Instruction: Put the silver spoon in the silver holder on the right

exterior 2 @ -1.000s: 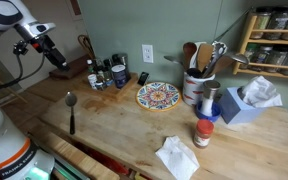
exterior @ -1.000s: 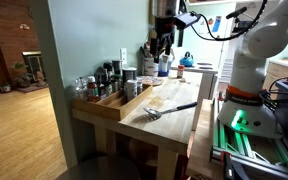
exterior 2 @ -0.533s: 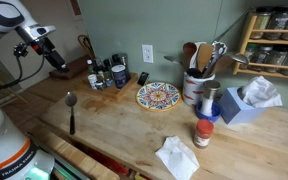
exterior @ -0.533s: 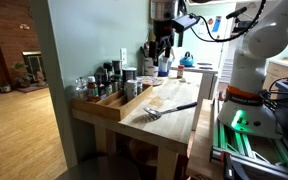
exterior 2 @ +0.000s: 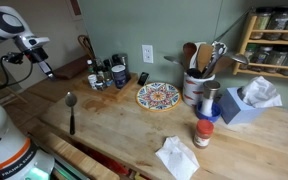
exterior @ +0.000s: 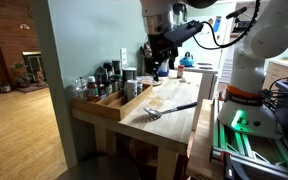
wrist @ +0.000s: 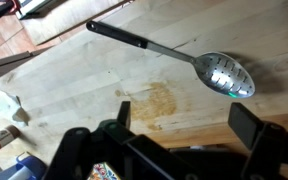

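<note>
silver spoon [wrist: 169, 52] sits at twelve o'clock from my gripper [wrist: 182, 125]
handle at ten, bowl at four; jaws wide apart, holding nothing.

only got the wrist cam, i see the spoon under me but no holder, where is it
Observer: The holder stands at the back of the table, at the opposite end from the spoon.
Operator: is it empty
Observer: No, several utensils stick up out of it.
Operator: anything lying between spoon and holder
Observer: A patterned plate lies flat on the table between them, closer to the holder.
</note>
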Controlling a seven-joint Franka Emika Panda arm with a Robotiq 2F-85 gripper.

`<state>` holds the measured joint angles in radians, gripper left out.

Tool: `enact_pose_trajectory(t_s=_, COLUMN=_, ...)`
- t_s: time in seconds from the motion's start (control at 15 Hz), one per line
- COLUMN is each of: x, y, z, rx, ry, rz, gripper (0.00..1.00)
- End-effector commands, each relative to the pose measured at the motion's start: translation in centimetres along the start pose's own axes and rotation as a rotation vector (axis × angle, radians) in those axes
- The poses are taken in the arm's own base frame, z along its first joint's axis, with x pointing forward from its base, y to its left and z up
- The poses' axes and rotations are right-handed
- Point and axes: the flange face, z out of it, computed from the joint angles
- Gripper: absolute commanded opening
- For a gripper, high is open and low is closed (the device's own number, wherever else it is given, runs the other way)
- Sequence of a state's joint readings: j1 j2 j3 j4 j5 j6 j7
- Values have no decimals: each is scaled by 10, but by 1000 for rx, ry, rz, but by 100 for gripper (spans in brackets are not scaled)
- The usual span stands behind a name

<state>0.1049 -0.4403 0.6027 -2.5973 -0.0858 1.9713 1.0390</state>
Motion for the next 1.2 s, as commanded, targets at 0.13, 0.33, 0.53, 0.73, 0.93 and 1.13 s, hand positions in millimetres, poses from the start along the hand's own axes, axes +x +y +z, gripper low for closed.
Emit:
enact_pose_trajectory(t_s=0.13, x=-12, y=-66, z=-3, rx=-82, ry=-39, rz=118, gripper=100)
enact_pose_trajectory(t_s=0.33, x=-8, y=-95, z=6, rx=-140, ry=0, rz=67, gripper=100)
enact_pose_trajectory(t_s=0.53, x=-9, y=-86, z=3, rx=-120, ry=7, rz=55, gripper=100)
enact_pose_trajectory(t_s=0.73, x=-4, y=-85, z=4, rx=-120, ry=-2, rz=63, gripper=100)
enact_pose_trajectory(t_s=0.93, x=-2, y=-92, z=15, rx=-185, ry=8, rz=84, gripper=100)
enact_pose_trajectory(t_s=1.13, x=-2, y=-108, z=32, rx=-257, ry=17, rz=104, gripper=100)
